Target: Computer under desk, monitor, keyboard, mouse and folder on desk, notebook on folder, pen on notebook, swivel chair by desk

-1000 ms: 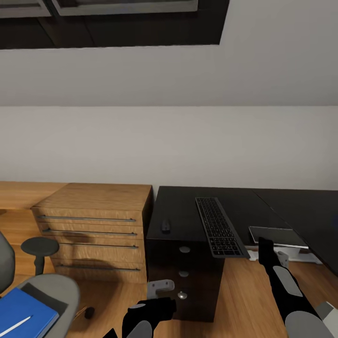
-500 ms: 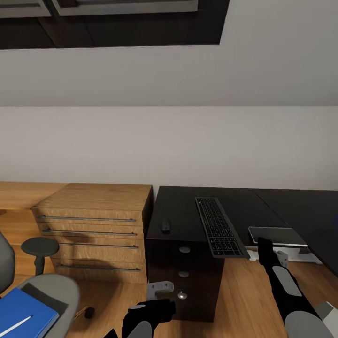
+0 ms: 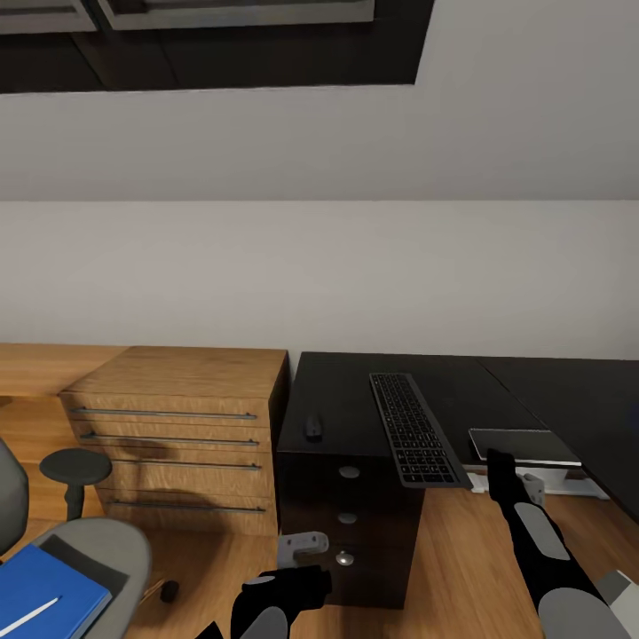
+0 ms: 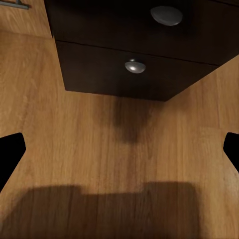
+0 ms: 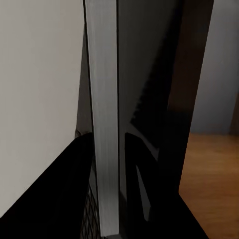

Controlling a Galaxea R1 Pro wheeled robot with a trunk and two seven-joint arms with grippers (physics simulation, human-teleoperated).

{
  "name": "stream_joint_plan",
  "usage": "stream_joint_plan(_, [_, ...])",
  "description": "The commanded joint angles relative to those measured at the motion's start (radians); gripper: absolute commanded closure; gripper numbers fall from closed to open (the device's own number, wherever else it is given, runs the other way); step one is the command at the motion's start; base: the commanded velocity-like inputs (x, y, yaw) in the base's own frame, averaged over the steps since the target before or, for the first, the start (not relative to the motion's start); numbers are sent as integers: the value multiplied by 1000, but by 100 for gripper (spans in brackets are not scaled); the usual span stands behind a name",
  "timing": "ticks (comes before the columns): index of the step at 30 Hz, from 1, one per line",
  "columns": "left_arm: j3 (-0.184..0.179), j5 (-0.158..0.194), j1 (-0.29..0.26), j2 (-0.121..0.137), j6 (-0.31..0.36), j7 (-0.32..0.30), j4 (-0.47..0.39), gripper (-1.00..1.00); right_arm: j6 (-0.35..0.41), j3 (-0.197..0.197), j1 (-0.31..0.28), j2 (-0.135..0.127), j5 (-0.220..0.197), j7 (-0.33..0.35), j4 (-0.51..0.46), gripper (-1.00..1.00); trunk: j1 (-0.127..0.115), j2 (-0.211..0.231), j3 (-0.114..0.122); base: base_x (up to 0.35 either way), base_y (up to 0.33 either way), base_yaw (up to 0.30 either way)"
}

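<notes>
Now the keyboard (image 3: 413,428) and mouse (image 3: 313,427) lie on the desk (image 3: 351,395) — the pen (image 3: 31,615) on the chair (image 3: 102,546). Left gripper (image 4: 119,149) gapes open; right gripper (image 3: 497,470) — can't tell.

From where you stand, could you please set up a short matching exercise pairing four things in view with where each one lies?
Things:
1. keyboard
2. mouse
3. pen
4. swivel chair

Places:
A. on the blue flat item
B. on the wooden floor, before the light-wood chest
C. on the desk, one end jutting past its front edge
D. on the desk, above the knobbed drawers

Pairs: 1-C, 2-D, 3-A, 4-B
</notes>
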Motion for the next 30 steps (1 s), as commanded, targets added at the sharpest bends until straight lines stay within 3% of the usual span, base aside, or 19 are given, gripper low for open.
stream_joint_plan(1, [-2, 5, -1, 1, 2, 7, -1, -100, 2, -2, -1, 0, -10, 4, 0, 100, 0, -1, -1, 0, 0, 0])
stream_joint_plan(29, [-2, 4, -1, 1, 2, 7, 0, -100, 3, -2, -1, -1, -10, 4, -1, 100, 0, -1, -1, 0, 0, 0])
stream_joint_plan(30, [-2, 4, -1, 1, 2, 7, 0, -100, 3, -2, -1, -1, -10, 4, -1, -100, 0, -1, -1, 0, 0, 0])
